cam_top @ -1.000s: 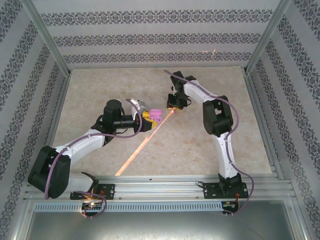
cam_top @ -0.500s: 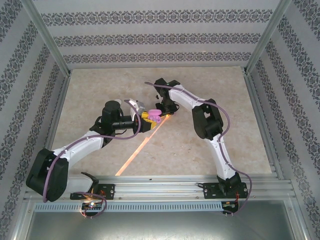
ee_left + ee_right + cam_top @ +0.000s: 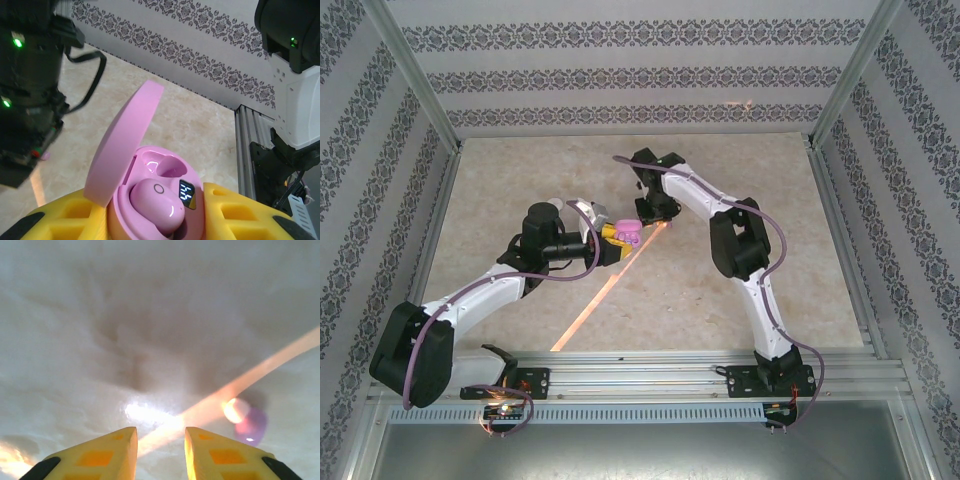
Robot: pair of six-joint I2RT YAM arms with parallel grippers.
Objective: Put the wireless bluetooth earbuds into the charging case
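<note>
Earbud insertion half done: one bud seated, one loose on the table.
Top view: your left gripper (image 3: pixel 613 234) holds the charging case (image 3: pixel 628 230) over the table (image 3: pixel 520 170), and the right gripper (image 3: pixel 655 212) is just beside it. Left wrist view: yellow fingers (image 3: pixel 235 212) clamp the case. Its lid (image 3: pixel 125 140) is up, the seated earbud (image 3: pixel 155 202) sits in the near well, and the far well (image 3: pixel 165 165) is empty. Right wrist view: jaws narrow, nothing between them. A blurred lilac bit, likely the loose earbud (image 3: pixel 251 426), lies right of the fingertips. Risk: closing here misses it, or a fingertip nudges it away.
</note>
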